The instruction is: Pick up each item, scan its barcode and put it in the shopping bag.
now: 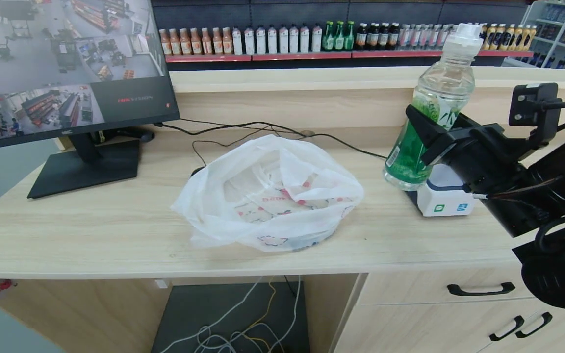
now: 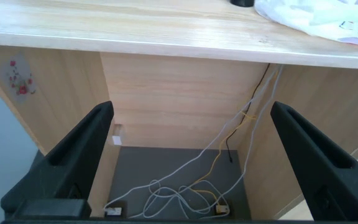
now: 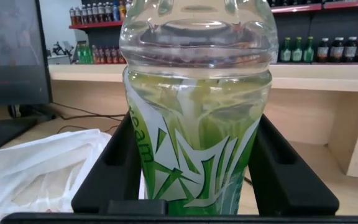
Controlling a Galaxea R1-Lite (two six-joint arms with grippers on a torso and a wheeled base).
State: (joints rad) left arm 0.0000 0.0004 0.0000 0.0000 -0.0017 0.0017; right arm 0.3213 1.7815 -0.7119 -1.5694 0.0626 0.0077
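My right gripper is shut on a clear bottle with a green label and white cap, held upright and slightly tilted over the right side of the counter. In the right wrist view the bottle stands between the two black fingers. Just below and behind the bottle sits a small white scanner box. The white plastic shopping bag lies open at the counter's middle, to the left of the bottle. My left gripper hangs open in front of the counter's front edge, with nothing between its fingers.
A monitor on a black stand occupies the counter's back left. Black cables run behind the bag. A raised wooden ledge borders the back. Drawers sit under the right side, and loose wires lie in the open bay below.
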